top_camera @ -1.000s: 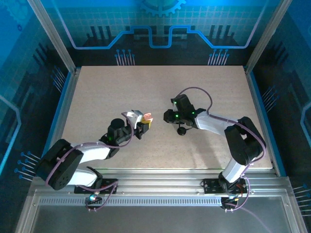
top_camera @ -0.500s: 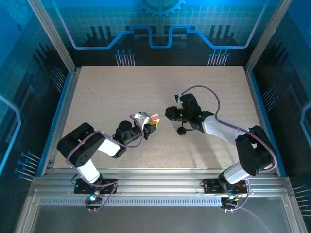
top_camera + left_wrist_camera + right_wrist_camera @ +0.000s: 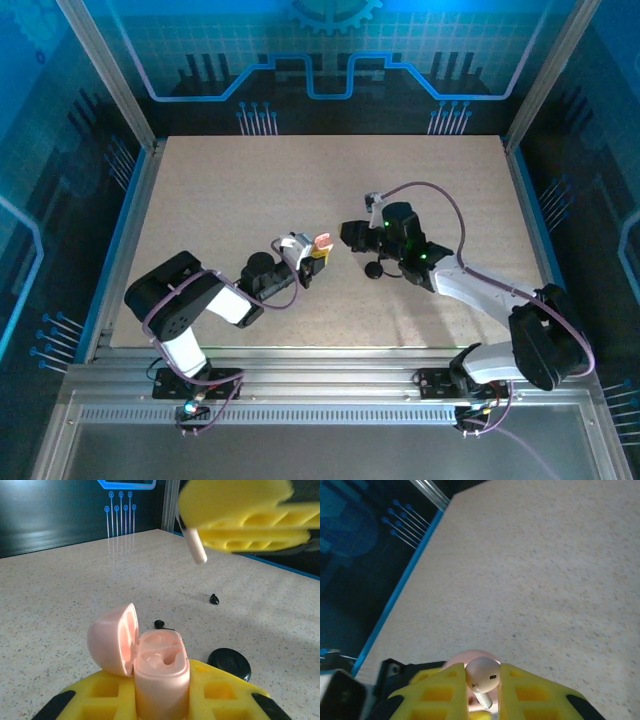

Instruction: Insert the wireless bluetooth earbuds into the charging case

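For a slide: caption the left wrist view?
Left gripper holds the open pink case; right gripper holds a pale earbud nearby.

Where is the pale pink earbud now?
Seen from the right wrist, the pale pink earbud is pinched in the right gripper, just beside the open pink charging case held by the left gripper.

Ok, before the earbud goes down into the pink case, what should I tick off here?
1. Grip on pink charging case by left hand, upright: ok.
2. Case lid open, sockets look empty: ok.
3. Grip on pale earbud by right hand, stem downward: ok.
4. Stem over a socket: cannot tell; the top view shows a gap between the hands.
5. Loose black earbud on the table, clear of the case: ok.
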Controlling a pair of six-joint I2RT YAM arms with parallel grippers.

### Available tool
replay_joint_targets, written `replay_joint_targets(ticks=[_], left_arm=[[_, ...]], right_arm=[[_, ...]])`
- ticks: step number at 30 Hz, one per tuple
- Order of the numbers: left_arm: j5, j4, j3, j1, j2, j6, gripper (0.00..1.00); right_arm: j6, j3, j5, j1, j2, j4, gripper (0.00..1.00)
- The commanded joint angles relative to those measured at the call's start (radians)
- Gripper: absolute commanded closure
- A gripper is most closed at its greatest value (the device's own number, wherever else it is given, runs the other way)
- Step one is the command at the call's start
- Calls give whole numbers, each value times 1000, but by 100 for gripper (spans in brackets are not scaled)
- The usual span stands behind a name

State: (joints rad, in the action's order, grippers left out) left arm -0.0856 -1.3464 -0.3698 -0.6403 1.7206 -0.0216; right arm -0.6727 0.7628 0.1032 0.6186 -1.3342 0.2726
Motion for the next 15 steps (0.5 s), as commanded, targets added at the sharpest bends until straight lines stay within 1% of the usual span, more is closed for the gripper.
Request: replay_joint_targets(ticks=[1, 8, 15], left_arm=[[31, -54, -20, -18, -3, -48, 85], [59, -55, -31, -45, -37, -92, 85], [57, -55, -41, -61, -66, -128, 85]], right_arm=[[30, -21, -35, 31, 24, 88, 82], [56, -37, -61, 77, 24, 146, 81], [50, -40, -89, 81, -5, 178, 81]])
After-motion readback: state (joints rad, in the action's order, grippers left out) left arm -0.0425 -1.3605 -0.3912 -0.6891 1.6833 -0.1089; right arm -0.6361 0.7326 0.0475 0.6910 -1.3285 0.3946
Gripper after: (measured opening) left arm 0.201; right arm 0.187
